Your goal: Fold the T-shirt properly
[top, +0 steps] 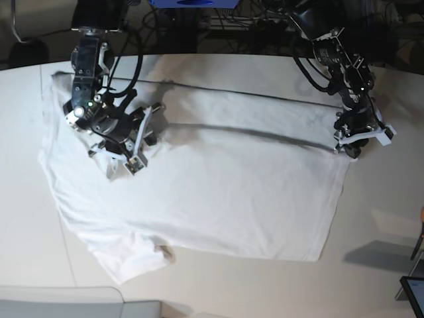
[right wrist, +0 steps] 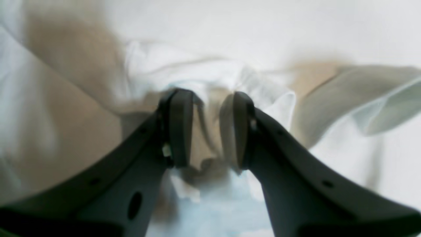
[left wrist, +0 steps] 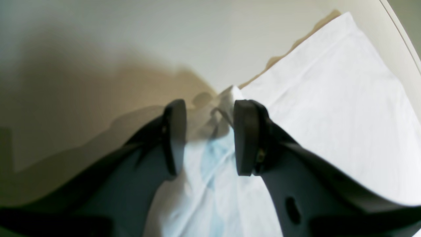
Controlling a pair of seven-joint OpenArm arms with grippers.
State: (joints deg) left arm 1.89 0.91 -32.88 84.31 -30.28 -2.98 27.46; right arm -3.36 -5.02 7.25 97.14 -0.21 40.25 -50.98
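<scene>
The T-shirt [top: 218, 192] lies spread across the pale worktop [top: 384, 265], wrinkled and partly doubled over along its far edge; it appears thin, light and limp, so it will likely sag and crease wherever it is unsupported. The left claw [left wrist: 209, 131] pinches a bunched corner of cloth at one end, and the right claw [right wrist: 210, 126] pinches a gathered ridge near the other. Take hold at corners or hems, both layers together.

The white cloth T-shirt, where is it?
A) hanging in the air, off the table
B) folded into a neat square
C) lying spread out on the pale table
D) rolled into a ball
C: the white cloth T-shirt lies spread wide and wrinkled over the pale table, both grippers at its edges.
</scene>
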